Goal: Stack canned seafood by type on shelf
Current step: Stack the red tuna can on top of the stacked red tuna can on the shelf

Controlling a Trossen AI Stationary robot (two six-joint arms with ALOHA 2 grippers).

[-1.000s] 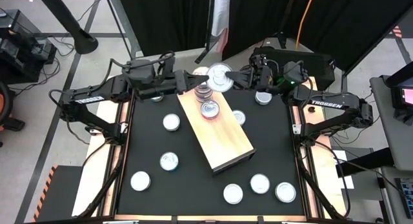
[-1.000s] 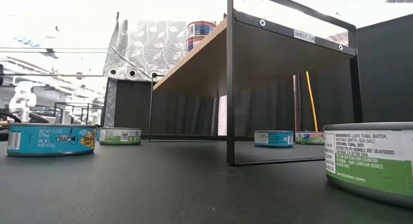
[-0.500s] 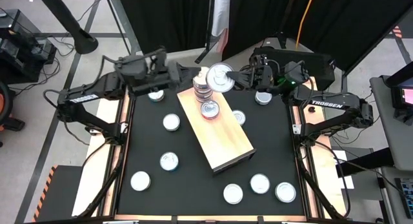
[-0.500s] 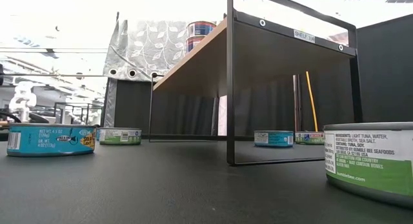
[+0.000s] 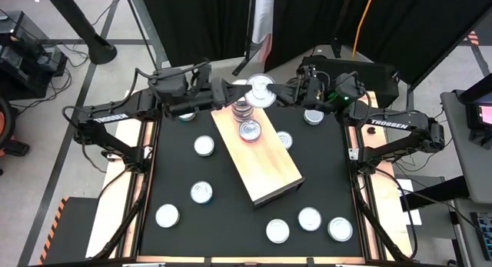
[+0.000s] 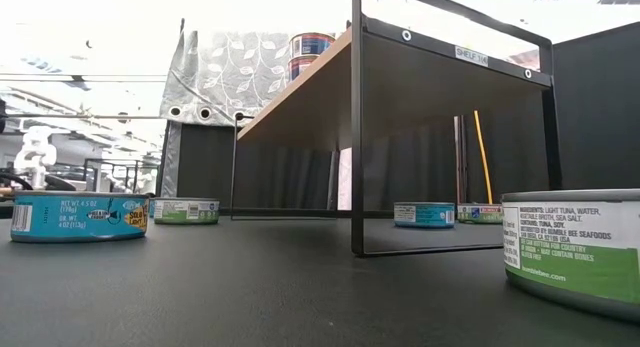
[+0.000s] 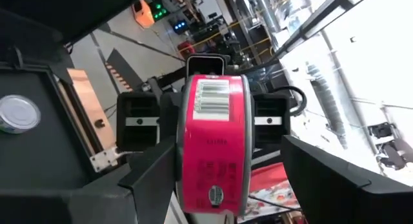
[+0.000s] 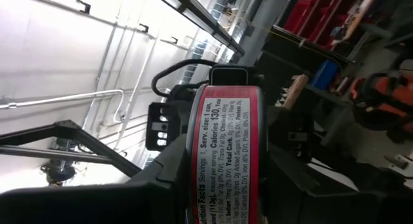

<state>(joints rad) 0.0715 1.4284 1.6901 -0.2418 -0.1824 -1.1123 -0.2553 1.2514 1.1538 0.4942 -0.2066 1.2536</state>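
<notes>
Here, you are looking at a red tin (image 5: 260, 91) hanging flat above the far end of the shelf (image 5: 265, 167), caught between both claws. Your right claw (image 5: 277, 92) is pinching it from the right, jaws narrow on its rim; the right wrist view is showing the nutrition label (image 8: 224, 153) filling the gap between the fingers. Your left claw (image 5: 234, 91) is meeting the same tin from the left, jaws set wide around it; in the left wrist view the barcode side (image 7: 213, 150) is sitting between the dark fingers (image 7: 148, 179), though whether they are pressing on it I cannot tell.

Just under the tin, a stack (image 5: 242, 109) is standing on the shelf's far end, with a single tin (image 5: 250, 130) lying beside it, nearer the middle. The low view is showing the stack's top tins (image 6: 311, 53) above the board.

Other tins are lying scattered on the black worktop (image 5: 177, 175): four (image 5: 204, 145) left of the shelf and three (image 5: 310, 218) along the near right.
</notes>
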